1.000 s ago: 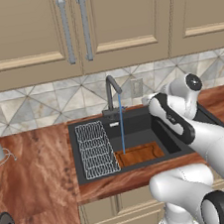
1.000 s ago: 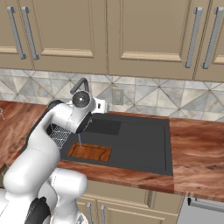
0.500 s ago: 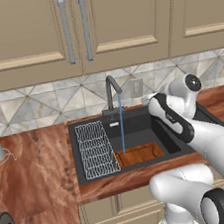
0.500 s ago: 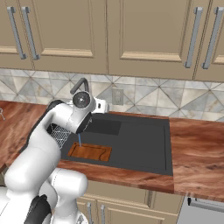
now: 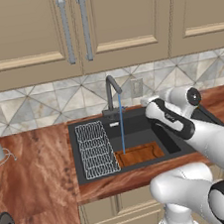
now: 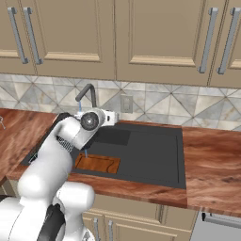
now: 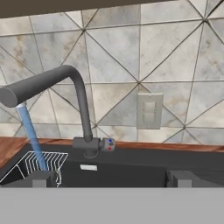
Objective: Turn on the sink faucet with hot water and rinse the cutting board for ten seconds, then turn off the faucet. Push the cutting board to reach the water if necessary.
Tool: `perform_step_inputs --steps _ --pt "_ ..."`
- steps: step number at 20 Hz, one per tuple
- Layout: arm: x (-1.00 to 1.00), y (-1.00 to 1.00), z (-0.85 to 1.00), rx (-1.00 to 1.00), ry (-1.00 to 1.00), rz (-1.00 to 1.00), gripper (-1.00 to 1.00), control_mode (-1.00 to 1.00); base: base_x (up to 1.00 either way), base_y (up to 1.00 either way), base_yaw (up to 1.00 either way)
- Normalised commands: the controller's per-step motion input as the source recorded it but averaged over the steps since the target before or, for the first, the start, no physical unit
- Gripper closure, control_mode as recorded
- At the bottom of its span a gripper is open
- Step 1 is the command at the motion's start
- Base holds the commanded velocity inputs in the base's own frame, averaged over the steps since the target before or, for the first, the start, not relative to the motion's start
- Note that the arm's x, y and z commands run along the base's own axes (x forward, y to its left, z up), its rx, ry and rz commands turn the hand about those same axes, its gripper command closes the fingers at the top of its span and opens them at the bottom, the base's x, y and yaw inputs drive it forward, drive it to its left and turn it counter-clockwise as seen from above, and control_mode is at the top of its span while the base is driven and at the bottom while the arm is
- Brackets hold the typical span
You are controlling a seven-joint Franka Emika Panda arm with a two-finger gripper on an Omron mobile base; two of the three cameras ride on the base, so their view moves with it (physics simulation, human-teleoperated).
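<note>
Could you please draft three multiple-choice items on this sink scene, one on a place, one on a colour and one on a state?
1. Where does the board lie?
A. on the counter
B. in the sink, right of the rack
C. on the rack

2. What colour is the sink?
A. black
B. white
C. steel grey

3. What is the faucet doing?
A. off
B. dripping
C. running a steady stream

Answers:
1 B: the board lies on the sink floor beside the rack.
2 A: the basin is matte black.
3 C: water falls from the faucet onto the board's left end.
</note>
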Motion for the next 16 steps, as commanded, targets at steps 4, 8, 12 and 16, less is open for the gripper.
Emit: perform_step_inputs --steps 4,8,12,16 --pt "0.00 0.00 -0.18 0.00 -0.14 0.00 -1.00 -1.00 0.00 0.00 0.00" --pt "0.00 0.00 -0.09 0.00 -0.05 0.00 -1.00 -1.00 0.00 0.00 0.00" --pt "0.00 0.00 -0.04 0.00 0.00 0.00 -1.00 -1.00 0.00 0.00 0.00" --pt "0.00 0.00 0.00 0.00 0.02 0.00 -1.00 -1.00 0.00 0.00 0.00"
